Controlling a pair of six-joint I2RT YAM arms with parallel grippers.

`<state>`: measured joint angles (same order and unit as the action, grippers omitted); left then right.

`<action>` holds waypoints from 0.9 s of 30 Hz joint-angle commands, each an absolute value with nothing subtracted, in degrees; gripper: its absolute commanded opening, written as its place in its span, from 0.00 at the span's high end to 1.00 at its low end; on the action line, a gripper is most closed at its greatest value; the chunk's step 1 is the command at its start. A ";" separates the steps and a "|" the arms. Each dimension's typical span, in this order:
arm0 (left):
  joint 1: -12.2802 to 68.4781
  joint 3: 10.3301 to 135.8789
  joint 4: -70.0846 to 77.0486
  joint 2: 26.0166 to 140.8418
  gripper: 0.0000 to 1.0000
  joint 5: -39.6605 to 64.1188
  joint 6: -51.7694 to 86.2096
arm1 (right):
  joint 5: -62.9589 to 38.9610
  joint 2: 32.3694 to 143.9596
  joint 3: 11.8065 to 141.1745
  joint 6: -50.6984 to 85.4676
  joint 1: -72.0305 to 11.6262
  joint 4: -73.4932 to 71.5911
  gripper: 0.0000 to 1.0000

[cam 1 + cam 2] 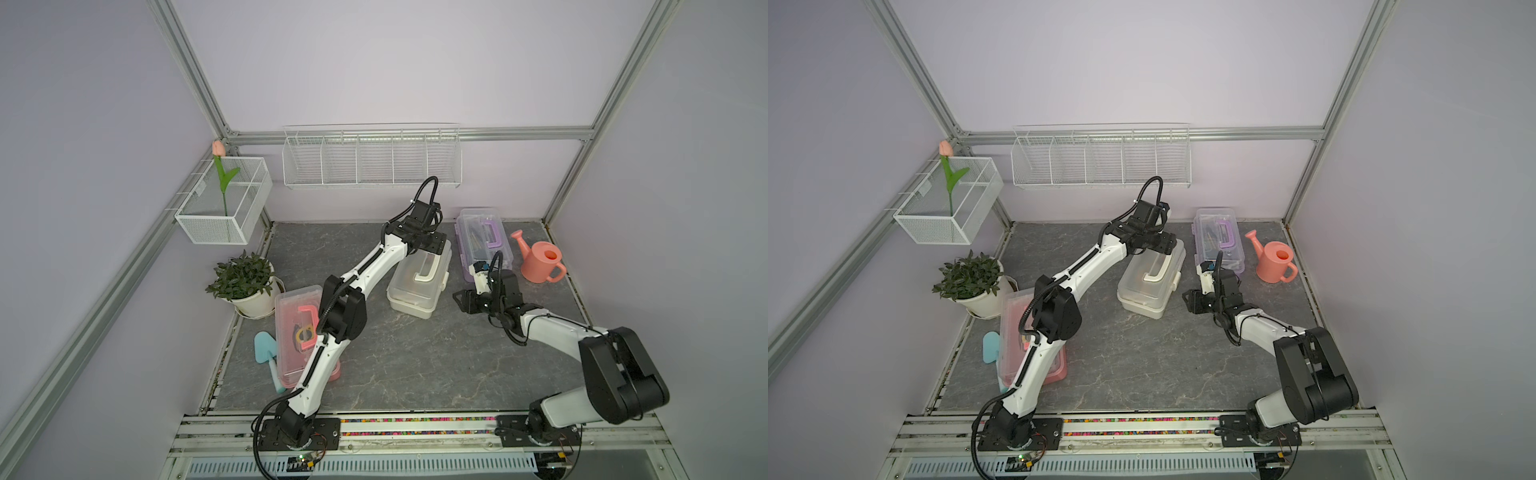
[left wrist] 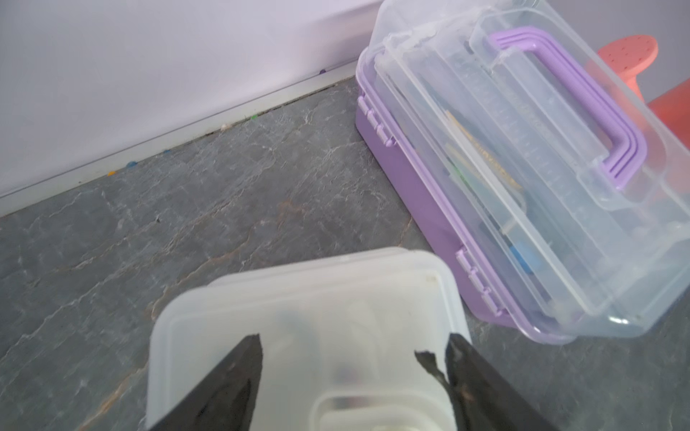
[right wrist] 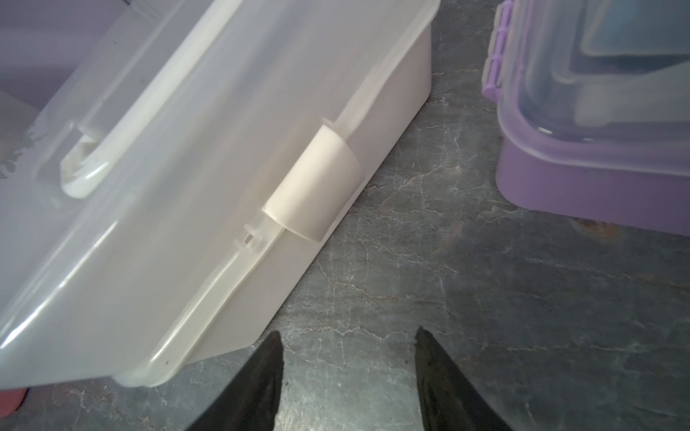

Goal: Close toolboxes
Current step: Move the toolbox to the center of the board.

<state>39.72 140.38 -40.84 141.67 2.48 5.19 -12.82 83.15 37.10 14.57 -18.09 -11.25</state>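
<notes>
I read the left gripper [image 2: 354, 343] spread wide over the white toolbox [image 1: 415, 286] at mid table [image 1: 415, 365], holding nothing. The right gripper [image 3: 348, 332] gapes empty between that box and the purple toolbox [image 1: 484, 243] by the back wall. The pink toolbox [image 1: 291, 307] sits left beside the plant [image 1: 243, 276]. The white latch [image 3: 313, 186] looks folded down, seating unclear.

Soft, even light with faint shadows; top views bow at edges, wrist views blur nearby.
</notes>
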 commanded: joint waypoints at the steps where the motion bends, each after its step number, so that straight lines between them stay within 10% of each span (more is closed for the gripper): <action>1: 39.46 146.35 -45.52 145.97 0.15 4.56 3.33 | -12.06 80.66 35.96 14.59 -17.91 -12.05 0.41; 15: 38.34 147.89 -38.54 149.79 0.12 12.25 7.17 | -11.42 83.86 36.77 18.83 -18.06 -16.20 0.41; 27: 36.69 115.26 -23.42 121.45 0.13 11.59 11.14 | -11.42 87.45 54.57 22.69 -16.64 -8.87 0.37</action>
